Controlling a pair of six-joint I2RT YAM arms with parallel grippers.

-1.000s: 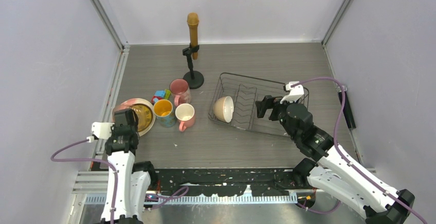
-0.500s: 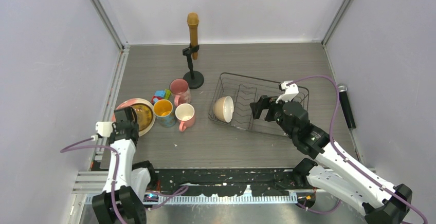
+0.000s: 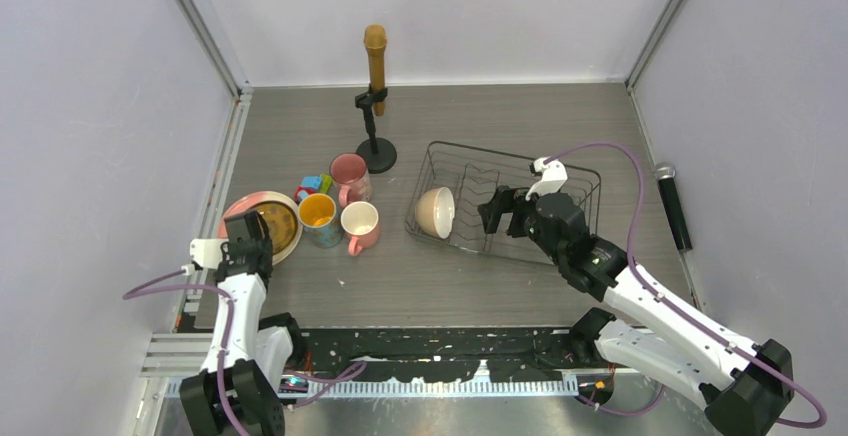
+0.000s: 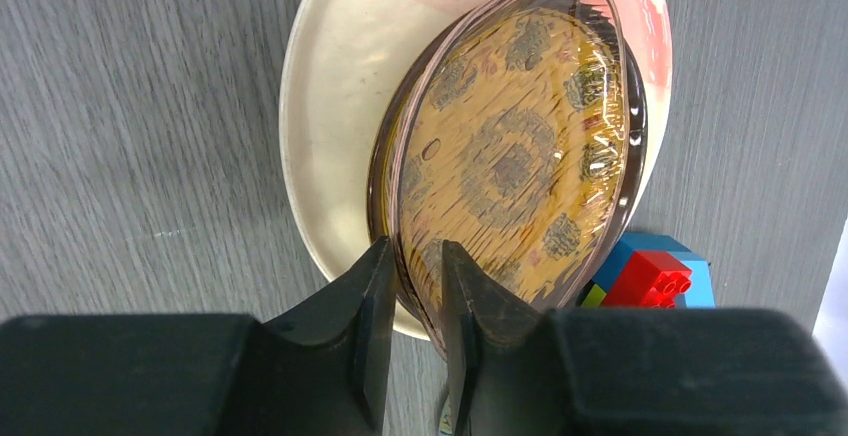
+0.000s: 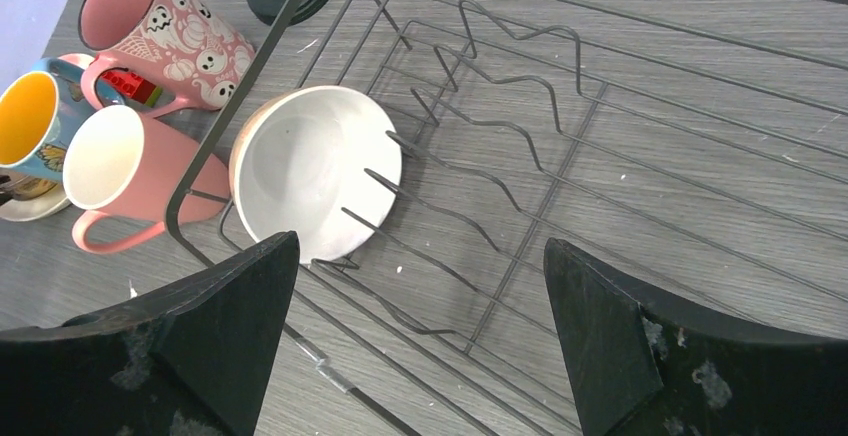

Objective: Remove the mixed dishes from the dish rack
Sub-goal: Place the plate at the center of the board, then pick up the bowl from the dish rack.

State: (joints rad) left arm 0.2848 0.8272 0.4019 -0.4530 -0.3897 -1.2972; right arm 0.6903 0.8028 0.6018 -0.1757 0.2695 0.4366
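The black wire dish rack (image 3: 465, 181) is holding a smooth cream bowl (image 3: 436, 212) on edge, with the right claw (image 5: 418, 246) gaping wide above. The left claw (image 4: 415, 256) is straddling the rim of the ribbed brown glass bowl (image 4: 510, 146) on the glossy plate (image 4: 330, 156), grip unclear.

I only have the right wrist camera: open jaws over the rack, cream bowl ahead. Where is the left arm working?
Observer: The left gripper is at the pink-and-cream plate, far left of you, fingers astride the near rim of the brownish bowl lying on it.
Operator: Anything else in the rack outside my frame?
Observer: From above, only the cream bowl shows in the dish rack, at its left end.
Operator: Any obstacle to my right?
Observer: A black microphone lies by the right wall, outside the rack.
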